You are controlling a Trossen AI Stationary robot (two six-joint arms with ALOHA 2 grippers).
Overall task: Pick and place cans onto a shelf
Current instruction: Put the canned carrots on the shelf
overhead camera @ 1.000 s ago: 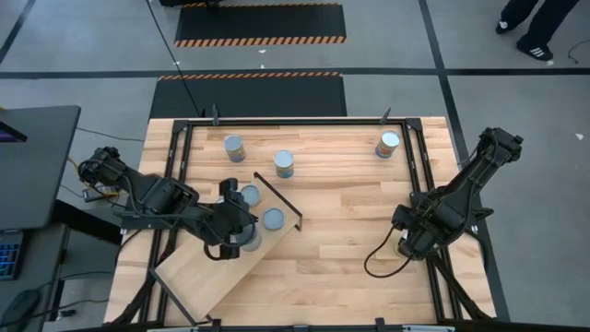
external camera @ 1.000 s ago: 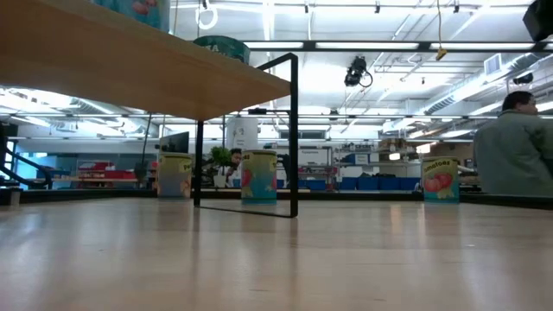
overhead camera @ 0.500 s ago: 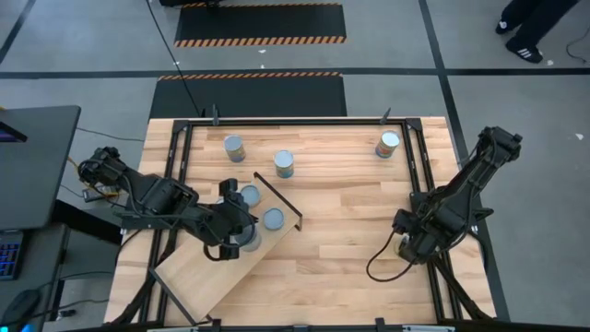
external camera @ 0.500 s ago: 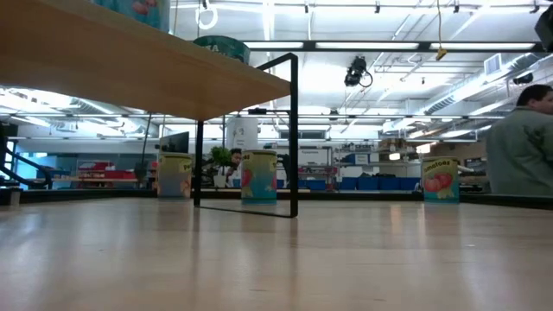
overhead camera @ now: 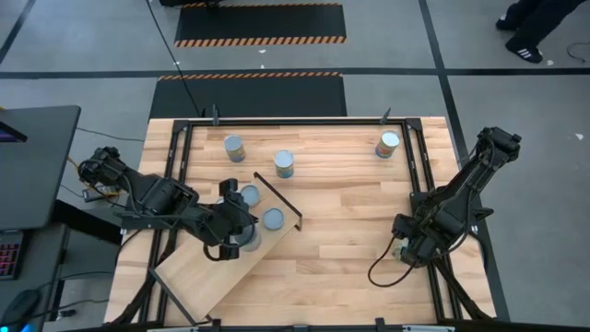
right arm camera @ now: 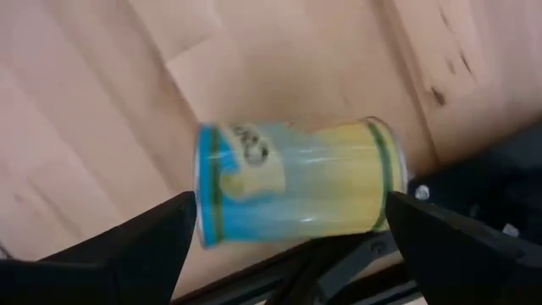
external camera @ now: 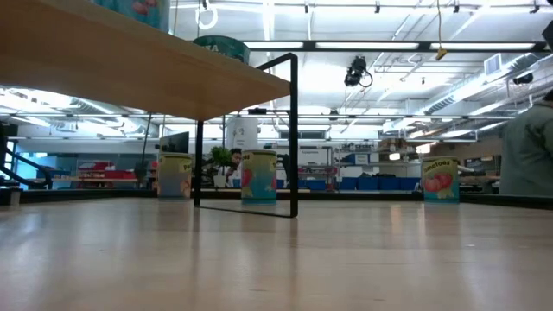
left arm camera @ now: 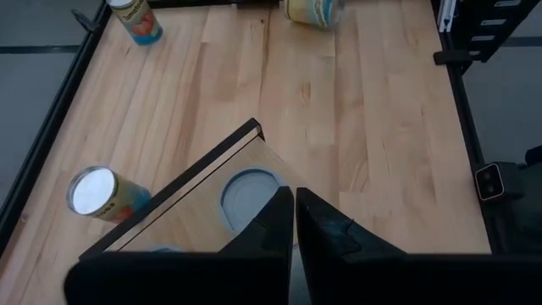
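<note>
The shelf (overhead camera: pixel 198 277) is a plywood board in a black frame, slanting across the table's near left. Two cans (overhead camera: pixel 249 195) (overhead camera: pixel 273 219) stand on it, and a third (overhead camera: pixel 249 243) is half hidden under my left gripper (overhead camera: pixel 229 245). That gripper is shut, with nothing between its fingers (left arm camera: pixel 294 216). A further can (right arm camera: pixel 296 182) lies on its side on the table by the right frame rail. My right gripper (overhead camera: pixel 403 254) points down over it, open, one finger past each end (right arm camera: pixel 292 212), apart from it. Three cans (overhead camera: pixel 234 148) (overhead camera: pixel 284 163) (overhead camera: pixel 388 144) stand at the table's far side.
A black metal frame (overhead camera: pixel 429 175) runs round the tabletop; the lying can rests right beside its right rail. A cable (overhead camera: pixel 380 269) loops from my right gripper. The middle of the table (overhead camera: pixel 350 212) is bare wood. A person (external camera: pixel 527 155) shows beyond the far edge.
My right gripper has sunk a little over the lying can and shifted slightly toward the table's near edge, staying open. The person behind the table has walked off to the right.
</note>
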